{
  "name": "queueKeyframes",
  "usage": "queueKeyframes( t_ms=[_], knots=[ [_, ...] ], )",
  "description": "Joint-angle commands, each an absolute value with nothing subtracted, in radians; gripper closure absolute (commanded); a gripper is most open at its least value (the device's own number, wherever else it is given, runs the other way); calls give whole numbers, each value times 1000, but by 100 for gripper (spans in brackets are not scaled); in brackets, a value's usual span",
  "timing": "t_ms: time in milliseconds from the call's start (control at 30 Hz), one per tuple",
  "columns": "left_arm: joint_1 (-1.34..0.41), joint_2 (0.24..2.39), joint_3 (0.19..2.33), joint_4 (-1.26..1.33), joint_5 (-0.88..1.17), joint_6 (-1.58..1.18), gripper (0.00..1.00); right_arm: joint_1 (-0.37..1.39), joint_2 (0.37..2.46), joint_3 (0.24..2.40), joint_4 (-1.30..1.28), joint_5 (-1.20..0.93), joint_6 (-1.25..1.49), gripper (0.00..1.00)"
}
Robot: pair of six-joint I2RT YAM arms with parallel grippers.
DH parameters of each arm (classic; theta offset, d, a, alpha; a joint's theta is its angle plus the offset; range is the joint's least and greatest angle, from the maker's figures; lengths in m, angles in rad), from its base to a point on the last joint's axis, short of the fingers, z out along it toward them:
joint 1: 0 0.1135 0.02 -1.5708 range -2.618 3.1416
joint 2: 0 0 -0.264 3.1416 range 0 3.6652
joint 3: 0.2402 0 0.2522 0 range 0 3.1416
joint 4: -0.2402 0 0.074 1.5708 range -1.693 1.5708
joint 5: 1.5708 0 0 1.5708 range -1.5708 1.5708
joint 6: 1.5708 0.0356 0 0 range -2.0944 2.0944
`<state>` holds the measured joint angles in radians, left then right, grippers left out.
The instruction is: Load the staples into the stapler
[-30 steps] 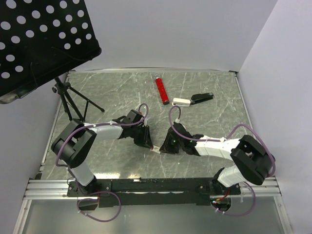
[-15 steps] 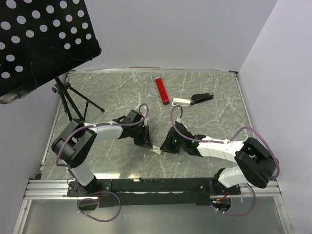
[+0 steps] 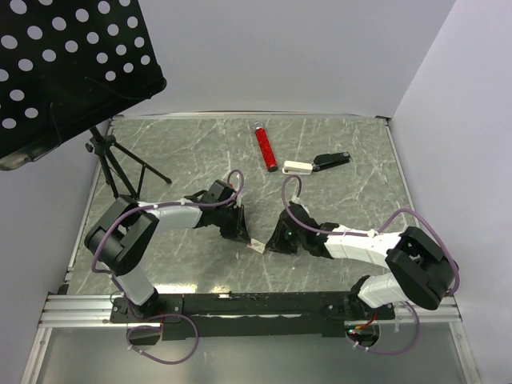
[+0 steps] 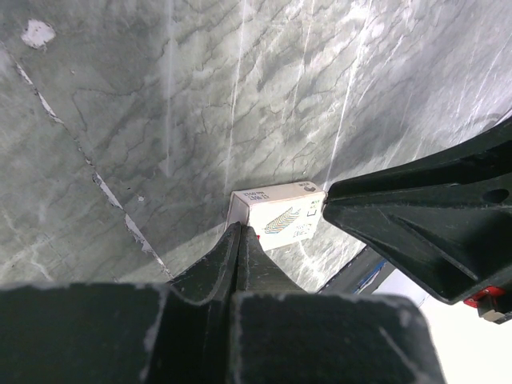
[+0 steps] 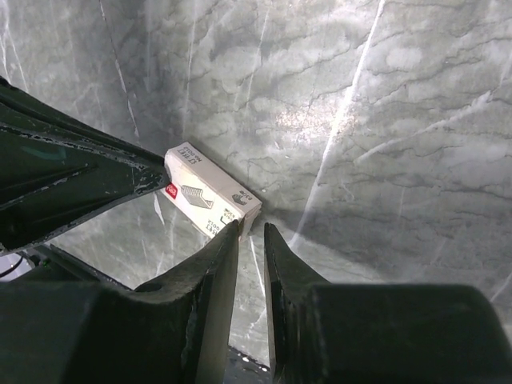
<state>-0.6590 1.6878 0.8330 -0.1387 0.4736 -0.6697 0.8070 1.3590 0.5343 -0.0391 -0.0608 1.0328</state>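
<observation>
My left arm (image 3: pixel 164 214) and right arm (image 3: pixel 360 242) are glossy white tubular links set between chunky black joint housings, and a thin looping purple cable (image 3: pixel 282 192) trails each one. A small green light (image 3: pixel 283 234) glows at the right wrist. Up close, the matte black plastic fingers (image 4: pixel 200 280) taper to narrow wedges.

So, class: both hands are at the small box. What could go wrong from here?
The small box sits only at the tips of the left hand and right hand, so it may skid away on the smooth table. The hands nearly touch and could collide. The stapler lies far off: a long carry risks a drop.
</observation>
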Motion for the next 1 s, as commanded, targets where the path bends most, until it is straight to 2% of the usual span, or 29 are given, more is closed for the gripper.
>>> queueKeyframes(
  t_ms=[0,967],
  knots=[
    [-666,1664,842,-115,466,-678,99,799,1362,532,-6,-69,1057,73],
    [-667,1652,825,-104,451,-703,99,801,1381,525,-23,-100,1101,78]
  ],
)
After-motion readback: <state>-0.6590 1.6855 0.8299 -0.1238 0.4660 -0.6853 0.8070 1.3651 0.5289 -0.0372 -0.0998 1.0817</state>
